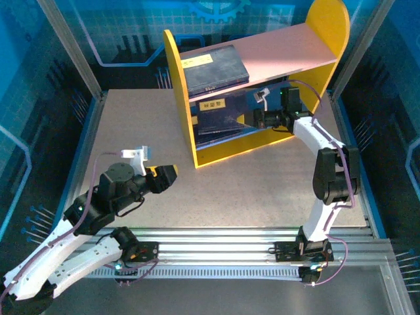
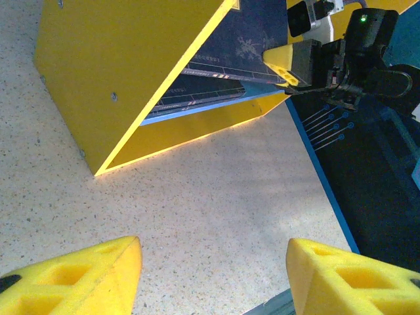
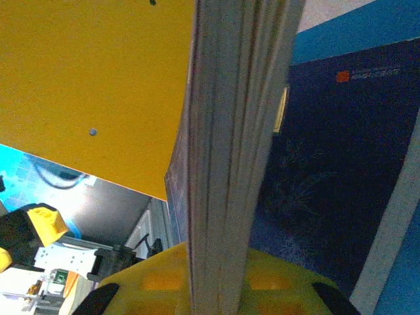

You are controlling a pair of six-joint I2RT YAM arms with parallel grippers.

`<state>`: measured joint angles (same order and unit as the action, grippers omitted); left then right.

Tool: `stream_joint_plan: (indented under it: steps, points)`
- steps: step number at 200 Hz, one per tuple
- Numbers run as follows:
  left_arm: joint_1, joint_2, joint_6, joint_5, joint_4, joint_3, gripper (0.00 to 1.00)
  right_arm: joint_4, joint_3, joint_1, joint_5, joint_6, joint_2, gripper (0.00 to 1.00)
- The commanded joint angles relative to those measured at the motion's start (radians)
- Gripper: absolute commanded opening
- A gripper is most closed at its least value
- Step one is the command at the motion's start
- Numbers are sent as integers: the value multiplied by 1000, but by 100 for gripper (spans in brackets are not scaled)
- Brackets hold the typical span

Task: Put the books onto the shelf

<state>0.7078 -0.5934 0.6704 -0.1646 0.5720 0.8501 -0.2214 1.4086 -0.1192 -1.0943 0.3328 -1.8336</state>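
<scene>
The shelf (image 1: 180, 92) stands at the back of the table, with yellow side panels, a pink upper board and a blue lower board. One navy book (image 1: 213, 65) lies flat on the pink board. More books (image 1: 213, 121) lie in the lower tier, the top one with a yellow label. My right gripper (image 1: 254, 118) reaches into the lower tier from the right. It is shut on a book (image 3: 233, 151), whose pale page edge runs up between the yellow fingers (image 3: 157, 279). My left gripper (image 1: 168, 176) hovers open over bare table, left of the shelf.
The left wrist view looks past the shelf's yellow end panel (image 2: 118, 79) to the lower-tier books (image 2: 220, 75) and the right gripper (image 2: 289, 62). A blue table edge (image 2: 321, 177) runs along the right. Cage posts (image 1: 72, 46) flank the back corners.
</scene>
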Motion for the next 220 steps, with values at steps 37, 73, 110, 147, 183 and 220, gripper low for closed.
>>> stream_joint_plan:
  steps: [37,73,110,147,183,220]
  points:
    - [-8,9,-15,-12,15,23,61,-124,51,-36,39,-103,0,8]
    - [-8,14,-16,-11,17,20,61,-151,67,-49,54,-120,-3,8]
    - [-9,13,-18,-7,6,18,61,-193,97,-71,67,-146,-15,8]
    - [-9,9,-21,-4,3,18,61,-226,107,-85,86,-169,-15,8]
    - [-9,8,-24,0,3,20,61,-239,103,-85,94,-180,-10,8]
    - [-9,7,-31,-6,4,20,62,-253,110,-86,94,-188,-9,8]
